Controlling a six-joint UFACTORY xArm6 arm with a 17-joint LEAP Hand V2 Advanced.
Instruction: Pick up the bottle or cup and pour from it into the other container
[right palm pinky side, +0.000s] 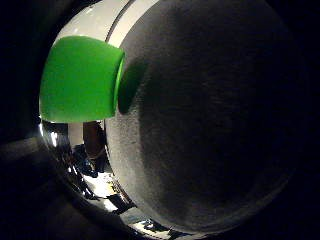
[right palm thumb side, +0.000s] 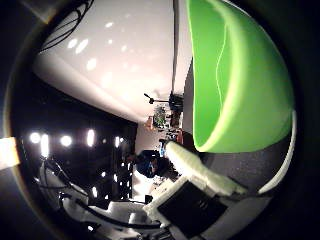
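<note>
In the little finger side palm view a bright green cup (right palm pinky side: 80, 78) rests with its base against a grey felt-like surface (right palm pinky side: 210, 120) that fills most of the view. In the thumb side palm view a green cup (right palm thumb side: 235, 75) fills much of the picture, so it is close to the palm, and its rim and smooth wall show. I cannot tell whether these are one cup or two. White and black parts of my hand (right palm thumb side: 195, 190) reach in beside the green cup.
A white panel (right palm pinky side: 105, 20) borders the grey surface. A wide white surface (right palm thumb side: 110, 60) lies beside the cup. Beyond are a dark room with bright lamps (right palm thumb side: 65, 138) and shiny clutter (right palm pinky side: 90, 170).
</note>
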